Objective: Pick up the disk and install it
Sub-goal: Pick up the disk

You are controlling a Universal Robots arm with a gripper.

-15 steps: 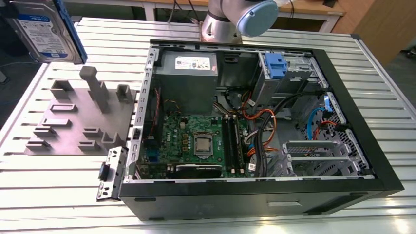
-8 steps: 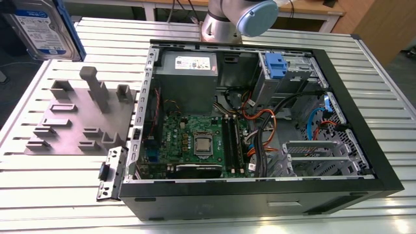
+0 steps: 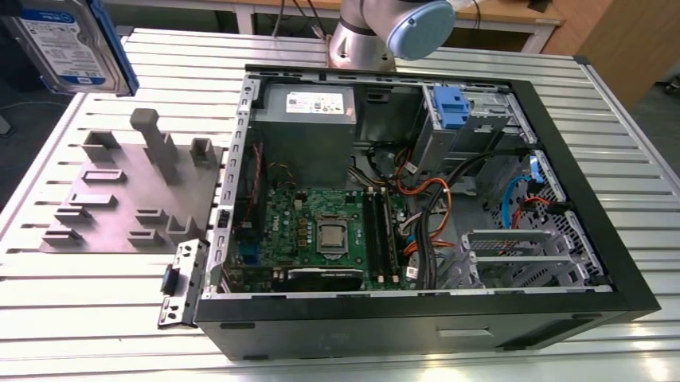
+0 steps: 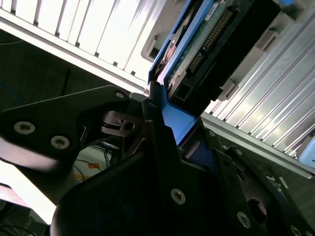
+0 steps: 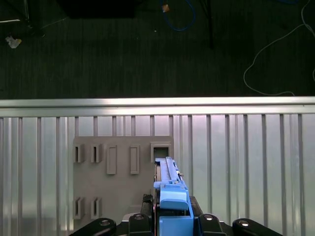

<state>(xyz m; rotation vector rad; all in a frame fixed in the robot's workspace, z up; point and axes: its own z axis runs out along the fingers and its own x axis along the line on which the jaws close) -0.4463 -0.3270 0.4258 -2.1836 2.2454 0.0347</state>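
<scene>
The disk (image 3: 69, 44), a silver drive with a white-and-blue label and a blue frame, hangs in the air at the exterior view's far upper left, above the table's corner. In the first wrist view the disk (image 5: 170, 184) stands edge-on over the grey fixture plate (image 5: 123, 182), with my gripper (image 5: 172, 219) shut on its blue frame. The second wrist view shows the disk (image 4: 206, 44) from below, connector side visible, clamped by my gripper (image 4: 170, 123) between dark fingers (image 4: 152, 123).
An open black computer case (image 3: 425, 318) lies on the slatted metal table (image 3: 85, 318). Inside are a grey power supply box (image 3: 308, 107), a motherboard (image 3: 318, 231), cables and a drive bay with a blue latch (image 3: 451, 107). The grey fixture plate (image 3: 127, 191) lies beside the case.
</scene>
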